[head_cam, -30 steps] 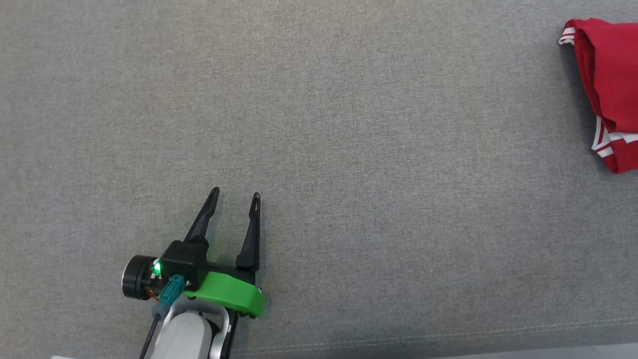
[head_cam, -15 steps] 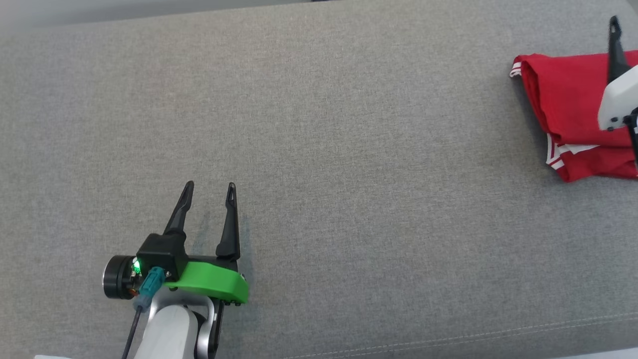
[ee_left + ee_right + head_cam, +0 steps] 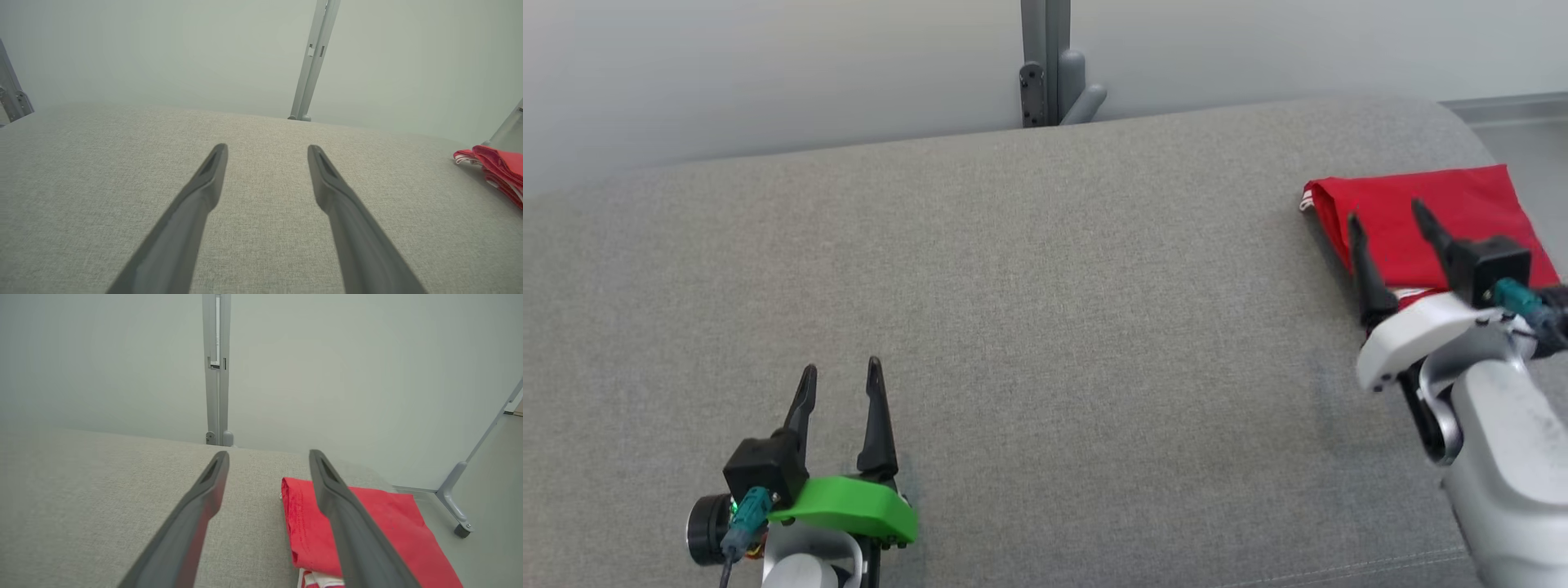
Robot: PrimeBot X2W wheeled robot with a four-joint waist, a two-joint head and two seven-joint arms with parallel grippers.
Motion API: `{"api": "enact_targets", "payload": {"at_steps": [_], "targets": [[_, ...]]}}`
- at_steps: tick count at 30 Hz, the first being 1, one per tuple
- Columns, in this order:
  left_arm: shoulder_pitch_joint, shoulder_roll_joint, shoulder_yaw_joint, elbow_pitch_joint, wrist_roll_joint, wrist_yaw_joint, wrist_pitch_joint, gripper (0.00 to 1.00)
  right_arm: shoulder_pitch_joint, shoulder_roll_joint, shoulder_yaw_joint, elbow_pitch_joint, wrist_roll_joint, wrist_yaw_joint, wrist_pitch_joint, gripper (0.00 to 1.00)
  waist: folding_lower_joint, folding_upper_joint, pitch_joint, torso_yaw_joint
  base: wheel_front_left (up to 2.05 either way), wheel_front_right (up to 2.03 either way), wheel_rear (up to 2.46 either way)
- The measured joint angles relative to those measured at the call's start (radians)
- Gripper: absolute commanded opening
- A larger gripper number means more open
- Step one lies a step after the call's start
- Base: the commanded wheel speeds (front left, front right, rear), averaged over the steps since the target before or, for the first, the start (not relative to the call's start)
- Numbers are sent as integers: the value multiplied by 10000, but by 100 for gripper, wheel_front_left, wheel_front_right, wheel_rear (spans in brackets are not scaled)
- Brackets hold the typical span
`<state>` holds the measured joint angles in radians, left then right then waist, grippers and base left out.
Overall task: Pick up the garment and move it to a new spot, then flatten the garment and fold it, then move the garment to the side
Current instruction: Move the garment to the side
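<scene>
The garment [image 3: 1421, 214] is a red cloth with white striped trim, folded into a compact stack near the right end of the grey fabric surface [image 3: 1045, 286]. It shows at the right edge in the left wrist view [image 3: 496, 165] and low right in the right wrist view [image 3: 380, 522]. My right gripper [image 3: 1388, 216] hangs open over the garment's near-left part, nothing between its fingers. Far off at the lower left, my left gripper [image 3: 840, 374] is open above bare fabric.
A grey metal post [image 3: 1045, 65] stands behind the surface against a pale wall. Beyond the surface's right end, a wheeled frame leg [image 3: 457, 514] stands on the floor. The surface's front seam [image 3: 1339, 567] runs along the bottom.
The head camera has tilted up, bringing the far edge, wall and post into the picture. My right arm has come into view over the garment. Both grippers stay open.
</scene>
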<state>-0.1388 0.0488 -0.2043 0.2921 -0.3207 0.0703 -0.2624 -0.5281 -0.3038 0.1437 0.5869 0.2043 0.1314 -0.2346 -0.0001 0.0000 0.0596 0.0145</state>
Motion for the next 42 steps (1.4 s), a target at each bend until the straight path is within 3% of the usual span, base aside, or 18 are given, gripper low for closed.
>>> {"api": "enact_targets", "payload": {"at_steps": [7,16,26,42], "targets": [[468,4,130,186,88,6,0,100,2032,1112,-681,-1772,75,0,224,100,0,0,-727,77,0,0,0],[864,17,470,370,314,267,0,100,3962,2332,-1377,-3582,-690,0,297,100,0,0,-1038,293,0,0,0],[1333,15,723,196,535,265,0,100,5008,2537,-1104,-4366,-441,-2,453,100,0,0,-1059,435,0,0,0],[1489,13,669,17,790,92,0,100,5248,2535,-1145,-4242,-399,-2,305,100,0,0,-1214,541,0,0,0]]}}
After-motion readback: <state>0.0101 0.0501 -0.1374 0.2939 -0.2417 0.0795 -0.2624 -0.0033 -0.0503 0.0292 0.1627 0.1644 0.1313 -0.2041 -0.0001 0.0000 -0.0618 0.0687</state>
